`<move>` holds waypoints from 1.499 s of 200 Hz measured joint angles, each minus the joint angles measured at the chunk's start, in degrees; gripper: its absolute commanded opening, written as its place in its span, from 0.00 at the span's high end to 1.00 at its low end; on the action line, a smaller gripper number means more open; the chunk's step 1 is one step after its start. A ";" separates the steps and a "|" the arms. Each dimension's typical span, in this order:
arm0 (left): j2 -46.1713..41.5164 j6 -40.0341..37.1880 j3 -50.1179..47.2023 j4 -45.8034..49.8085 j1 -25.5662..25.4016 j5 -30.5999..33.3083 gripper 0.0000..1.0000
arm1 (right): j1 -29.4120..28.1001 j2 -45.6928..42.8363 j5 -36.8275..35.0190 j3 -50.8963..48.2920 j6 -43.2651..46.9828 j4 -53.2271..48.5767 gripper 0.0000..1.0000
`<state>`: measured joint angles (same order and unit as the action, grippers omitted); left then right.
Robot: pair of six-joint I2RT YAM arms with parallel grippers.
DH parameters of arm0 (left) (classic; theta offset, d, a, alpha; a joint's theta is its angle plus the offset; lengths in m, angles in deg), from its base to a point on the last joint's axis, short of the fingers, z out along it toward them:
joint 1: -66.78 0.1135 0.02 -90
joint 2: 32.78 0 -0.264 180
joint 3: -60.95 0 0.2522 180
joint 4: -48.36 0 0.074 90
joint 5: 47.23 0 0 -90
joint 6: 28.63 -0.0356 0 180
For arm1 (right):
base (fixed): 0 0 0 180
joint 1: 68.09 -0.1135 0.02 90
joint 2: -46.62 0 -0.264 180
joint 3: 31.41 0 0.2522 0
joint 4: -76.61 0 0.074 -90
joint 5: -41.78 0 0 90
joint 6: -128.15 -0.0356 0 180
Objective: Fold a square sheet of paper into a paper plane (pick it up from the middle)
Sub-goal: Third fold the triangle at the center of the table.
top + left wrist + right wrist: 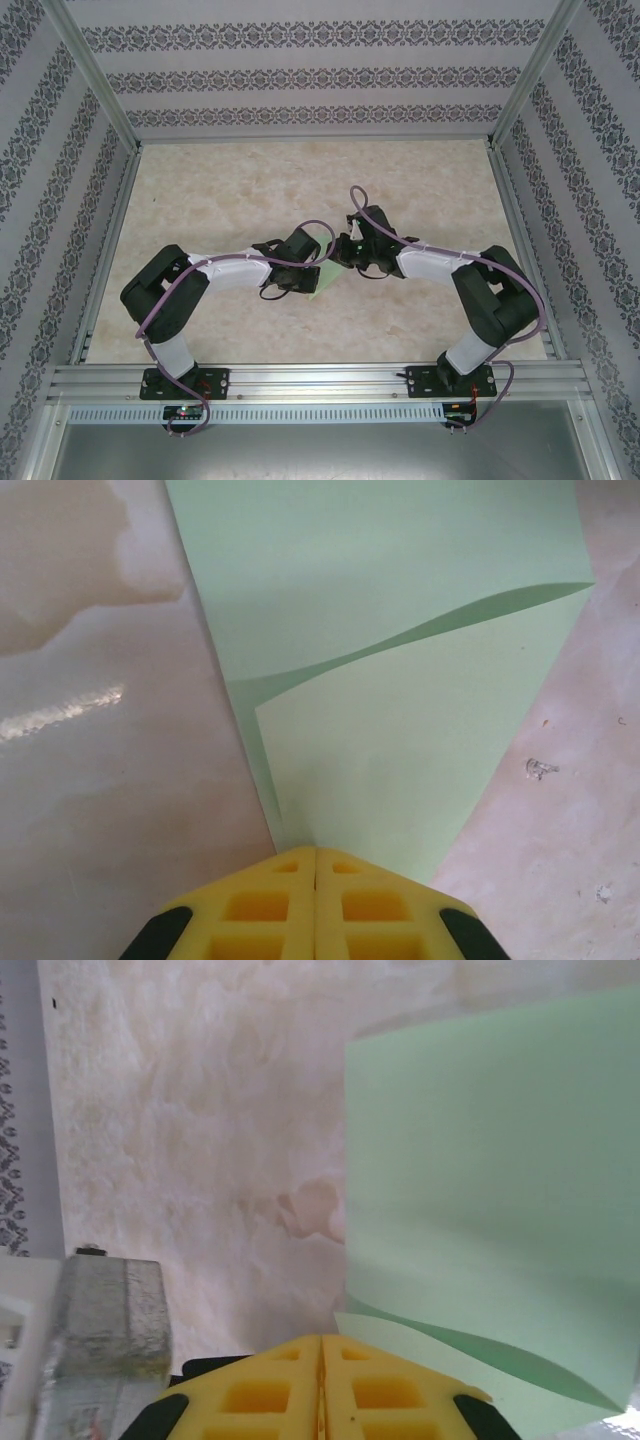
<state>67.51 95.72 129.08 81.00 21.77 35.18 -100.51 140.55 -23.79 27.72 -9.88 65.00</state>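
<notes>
Two closed grips, left gripper [316, 851], right gripper [321, 1339], seemingly pinching paper [400, 730] edges; table [300, 180] open

One square sheet of paper [400, 630], one table [250, 190], two hands: left hand [316, 852], right hand [322, 1338].

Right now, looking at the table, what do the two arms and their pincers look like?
Left arm and right arm: chunky black joints, white-wrapped links, a purple cable looping along each, black base plates. Left gripper and right gripper: yellow fingers moulded with square pockets, black at the outer sides.
</notes>
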 measured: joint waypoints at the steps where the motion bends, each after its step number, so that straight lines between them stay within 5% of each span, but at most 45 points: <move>1: 0.00 0.00 0.00 0.00 0.00 0.00 0.93 | -0.04 0.07 0.00 0.00 -0.02 0.02 0.93; 124: -0.52 -0.63 -0.02 0.07 0.02 -0.31 0.87 | -0.22 8.87 1.20 -2.16 -0.96 6.95 0.94; 184: -4.94 -0.15 0.11 -1.86 0.02 -7.96 0.86 | -0.22 8.98 1.18 -2.62 -1.60 8.41 0.94; 300: 1.25 5.20 -3.98 -8.94 2.62 -16.74 0.90 | -0.22 9.01 1.16 -2.62 -1.57 8.37 0.94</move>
<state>68.75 100.92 125.10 72.06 24.39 18.43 -100.73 149.55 -22.64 25.10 -11.46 73.37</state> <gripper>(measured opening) 0.099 0.062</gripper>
